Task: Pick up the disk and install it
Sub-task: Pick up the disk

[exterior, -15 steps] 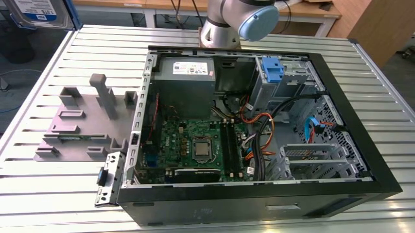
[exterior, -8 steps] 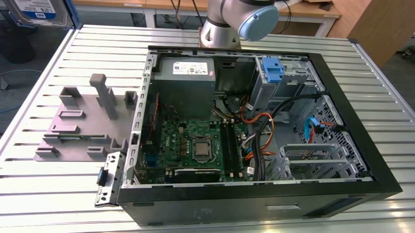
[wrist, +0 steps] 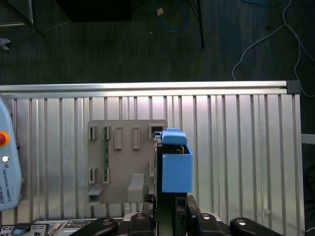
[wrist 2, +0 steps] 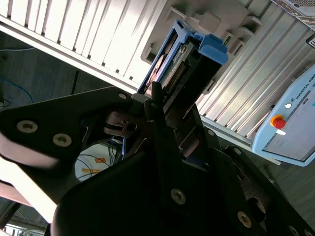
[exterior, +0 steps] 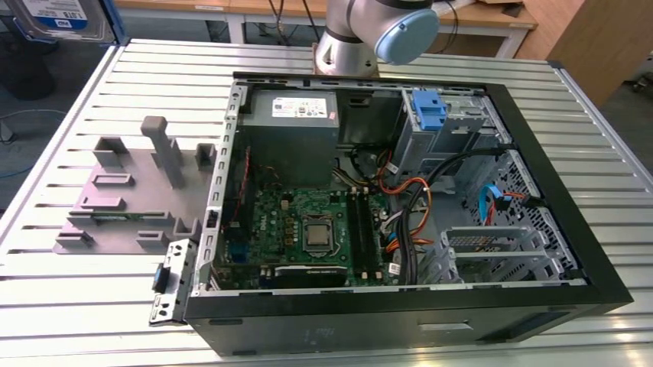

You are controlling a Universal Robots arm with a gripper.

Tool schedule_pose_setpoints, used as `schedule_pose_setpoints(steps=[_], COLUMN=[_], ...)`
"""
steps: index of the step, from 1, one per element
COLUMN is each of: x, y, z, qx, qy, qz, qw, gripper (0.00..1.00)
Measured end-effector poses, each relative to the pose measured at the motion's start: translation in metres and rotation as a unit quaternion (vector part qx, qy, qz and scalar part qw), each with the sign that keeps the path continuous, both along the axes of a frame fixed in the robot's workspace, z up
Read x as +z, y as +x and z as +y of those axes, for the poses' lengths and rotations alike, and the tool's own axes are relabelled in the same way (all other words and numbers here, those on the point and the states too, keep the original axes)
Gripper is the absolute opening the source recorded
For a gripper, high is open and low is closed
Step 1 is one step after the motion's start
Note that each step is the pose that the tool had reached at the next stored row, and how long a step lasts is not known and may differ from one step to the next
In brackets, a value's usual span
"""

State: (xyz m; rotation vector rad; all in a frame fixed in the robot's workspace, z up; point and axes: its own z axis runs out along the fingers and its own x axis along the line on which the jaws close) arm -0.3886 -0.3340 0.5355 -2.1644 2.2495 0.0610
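**Arm** (exterior: 378,30): grey-and-blue joint standing at the far edge of the slatted counter (exterior: 82,306), behind the open computer case (exterior: 408,317).

**Gripper** (wrist: 170,200): poised high above the counter and pointing down at it. The jaws are closed on one end of the disk (wrist: 176,172).

**Disk:** lifted clear of the counter, over the edge of the grey fixture block (wrist: 123,147). It is seen edge-on in the second wrist view, with a dark body and a connector strip. A blue plastic bracket frames it, with a blue tab at the free end.
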Motion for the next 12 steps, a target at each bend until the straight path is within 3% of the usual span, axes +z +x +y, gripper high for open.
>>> schedule_pose_setpoints(steps=[8, 12], x=[0.0, 0.0001], y=[0.0005, 0.006], z=[0.0, 0.0], qx=[0.0, 0.0], qy=[0.0, 0.0], qz=[-0.0001, 0.0], qw=[1.0, 1.0], gripper=[0.35, 0.35])
